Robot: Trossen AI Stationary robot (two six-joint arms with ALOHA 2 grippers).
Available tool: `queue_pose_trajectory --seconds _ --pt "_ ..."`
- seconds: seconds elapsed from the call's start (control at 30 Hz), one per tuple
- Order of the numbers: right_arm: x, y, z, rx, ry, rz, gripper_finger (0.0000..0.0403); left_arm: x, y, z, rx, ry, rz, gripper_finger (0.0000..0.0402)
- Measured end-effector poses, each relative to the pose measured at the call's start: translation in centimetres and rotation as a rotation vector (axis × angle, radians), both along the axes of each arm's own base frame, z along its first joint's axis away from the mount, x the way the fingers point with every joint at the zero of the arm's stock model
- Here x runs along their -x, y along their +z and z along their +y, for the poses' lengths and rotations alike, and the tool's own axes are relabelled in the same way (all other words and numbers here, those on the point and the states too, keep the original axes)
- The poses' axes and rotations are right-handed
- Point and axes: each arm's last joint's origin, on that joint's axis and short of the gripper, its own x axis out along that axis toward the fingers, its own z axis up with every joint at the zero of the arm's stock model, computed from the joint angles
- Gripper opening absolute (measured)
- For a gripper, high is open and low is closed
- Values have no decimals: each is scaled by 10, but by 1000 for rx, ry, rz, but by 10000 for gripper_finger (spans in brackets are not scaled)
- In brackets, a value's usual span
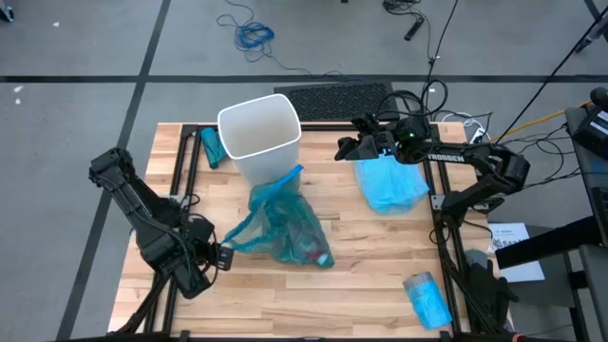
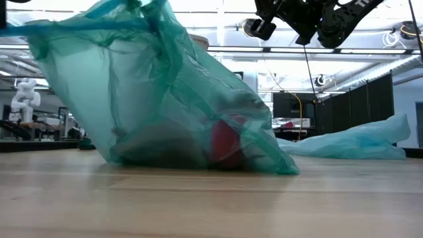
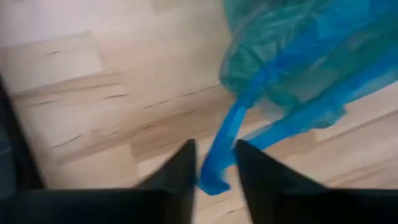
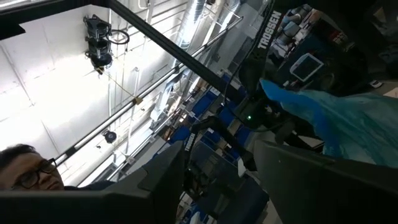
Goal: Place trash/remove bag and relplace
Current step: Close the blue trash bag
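A translucent blue-green trash bag (image 1: 283, 226) sits by its bulging bottom on the table in front of the white bin (image 1: 258, 133). Red trash (image 2: 225, 142) and dark shapes show through its wall; the other trash is hidden inside. My left gripper (image 1: 221, 256) is at the bag's left side, shut on a blue strip of it. My right gripper (image 1: 346, 148) hangs open in the air (image 2: 284, 23) right of the bin, touching nothing. Under that arm a fresh pale blue bag (image 1: 390, 185) lies flat on the table (image 2: 357, 142). My left gripper pinches a narrow blue strip of the trash bag (image 3: 216, 167) between its two fingers (image 3: 180, 171), at the strip's free end. The fingers come steeply down from the table's left. The strip runs slanting up to the bag's gathered top (image 3: 249, 93); the bag's bottom rests on the table.
A teal roll (image 1: 210, 147) lies left of the bin. Another folded blue bag (image 1: 427, 296) lies at the table's near right corner. Black frame rails (image 1: 182, 171) run along both table sides. Bare wood (image 1: 370, 256) lies between the two bags. A person shows in the right wrist view.
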Motion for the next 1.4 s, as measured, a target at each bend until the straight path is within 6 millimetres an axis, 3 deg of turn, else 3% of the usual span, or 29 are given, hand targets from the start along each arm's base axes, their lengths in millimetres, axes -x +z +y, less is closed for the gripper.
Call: queue_pose_trajectory --seconds 0.07,0.2,0.47,0.7,0.9,1.17,1.4 --pt "0 0 0 -3 -1 4 187 -2 2 0 -16 -4 -36 30" --pt "0 0 0 -1 6 8 187 -7 21 5 -44 8 -166 4" --pt "0 -1 0 28 10 -4 187 -6 68 17 -209 62 -498 1" --pt "-1 -2 0 35 1 -1 187 -8 91 33 -337 84 -634 1" --pt "-2 -6 -7 33 -60 14 187 -15 110 47 -409 92 -657 0" --pt "12 -9 -37 26 -241 13 187 -22 142 61 -526 36 -658 0" --pt "18 -10 -45 38 -247 27 187 -30 154 75 -592 33 -635 0"
